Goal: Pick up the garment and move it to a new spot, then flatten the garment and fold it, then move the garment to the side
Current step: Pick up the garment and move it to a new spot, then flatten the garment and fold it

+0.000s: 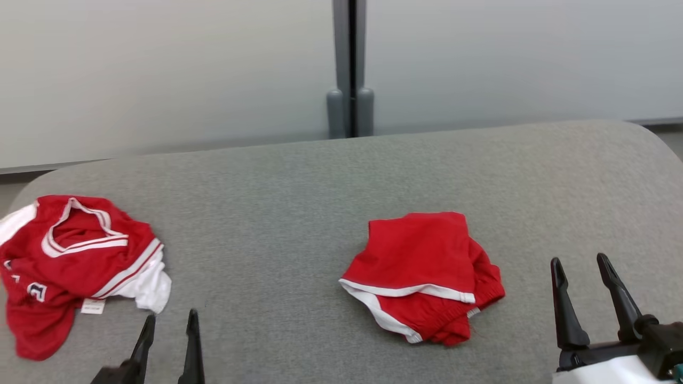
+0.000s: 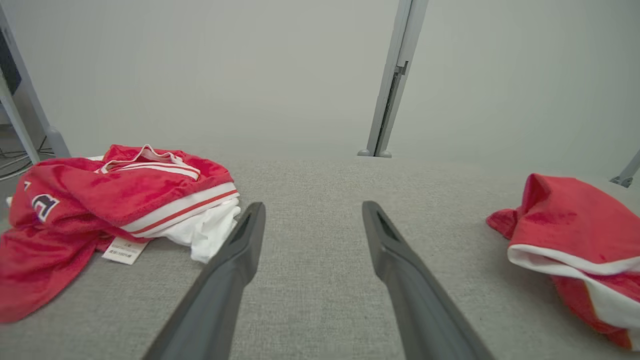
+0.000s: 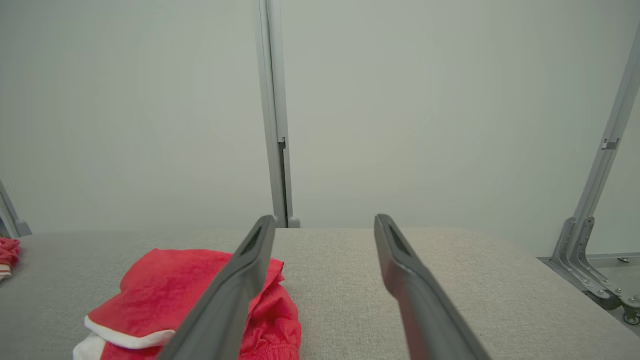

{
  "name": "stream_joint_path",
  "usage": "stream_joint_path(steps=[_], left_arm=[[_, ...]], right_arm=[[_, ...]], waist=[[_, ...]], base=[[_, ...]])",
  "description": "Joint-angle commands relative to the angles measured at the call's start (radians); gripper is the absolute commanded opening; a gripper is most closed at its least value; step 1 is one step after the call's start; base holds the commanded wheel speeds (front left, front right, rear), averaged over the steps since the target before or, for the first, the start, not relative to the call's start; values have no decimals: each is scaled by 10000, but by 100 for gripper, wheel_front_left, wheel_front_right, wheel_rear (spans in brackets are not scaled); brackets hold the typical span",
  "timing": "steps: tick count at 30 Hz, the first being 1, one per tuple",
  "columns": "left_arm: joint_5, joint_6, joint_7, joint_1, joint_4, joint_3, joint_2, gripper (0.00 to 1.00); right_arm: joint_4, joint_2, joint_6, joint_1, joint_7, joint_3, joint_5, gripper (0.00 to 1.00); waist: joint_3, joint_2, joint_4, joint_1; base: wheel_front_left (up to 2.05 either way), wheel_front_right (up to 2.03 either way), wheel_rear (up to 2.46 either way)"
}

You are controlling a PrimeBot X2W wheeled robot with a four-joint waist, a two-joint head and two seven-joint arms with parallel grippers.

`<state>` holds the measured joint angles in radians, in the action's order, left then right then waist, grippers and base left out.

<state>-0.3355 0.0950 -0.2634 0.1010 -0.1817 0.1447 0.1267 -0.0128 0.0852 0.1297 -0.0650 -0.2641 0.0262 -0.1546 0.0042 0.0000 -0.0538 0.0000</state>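
The left gripper (image 1: 171, 316) and the right gripper (image 1: 579, 260) each carry two long, matte charcoal fingers (image 2: 240, 250), tapering to blunt tips with a narrow slot inside. Behind the right one sit a black bracket (image 1: 589, 352) and a white forearm shell (image 1: 603, 374).

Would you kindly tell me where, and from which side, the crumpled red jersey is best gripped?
I would pinch the bunched white fabric at the near right corner of the jersey, coming in low from the robot's side with the open left claw. That fold bulges up and juts out toward the claw, so it looks easiest to close on.
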Motion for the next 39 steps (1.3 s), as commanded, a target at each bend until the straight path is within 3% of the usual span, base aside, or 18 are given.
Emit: stream_joint_path(steps=[1,12,20,24,28,34,39], left_arm=[[189,-142,-17,323,100,-270,-73,100],[1107,-1250,-18,1181,203,-1554,-597,100],[987,-1643,-19,869,119,-1753,-734,100],[376,-1949,-19,488,310,-780,-756,100],[-1242,-1980,75,22,170,785,-747,100],[-3865,-1571,1313,-976,-702,3234,-737,100],[-5329,-1062,1998,-1783,-1573,4456,-732,100]], right_arm=[[-76,22,19,-185,-8,-98,96,100],[-436,-176,19,-636,-6,-558,147,100],[-502,-235,19,-495,-6,-387,108,100],[-499,-230,19,-331,-8,-270,73,100],[-453,-171,19,-128,-6,-68,31,100],[-462,-147,19,197,-6,239,-68,100],[-473,-160,19,412,-6,415,-188,100]], waist=[[-331,0,430,0],[-510,0,848,0],[-479,0,710,0],[-414,0,481,0],[-276,0,47,0],[100,0,-869,0],[554,0,-1633,0]], base=[[0,0,0],[0,0,0],[0,0,0],[0,0,0],[0,0,0],[0,0,0],[0,0,0]])
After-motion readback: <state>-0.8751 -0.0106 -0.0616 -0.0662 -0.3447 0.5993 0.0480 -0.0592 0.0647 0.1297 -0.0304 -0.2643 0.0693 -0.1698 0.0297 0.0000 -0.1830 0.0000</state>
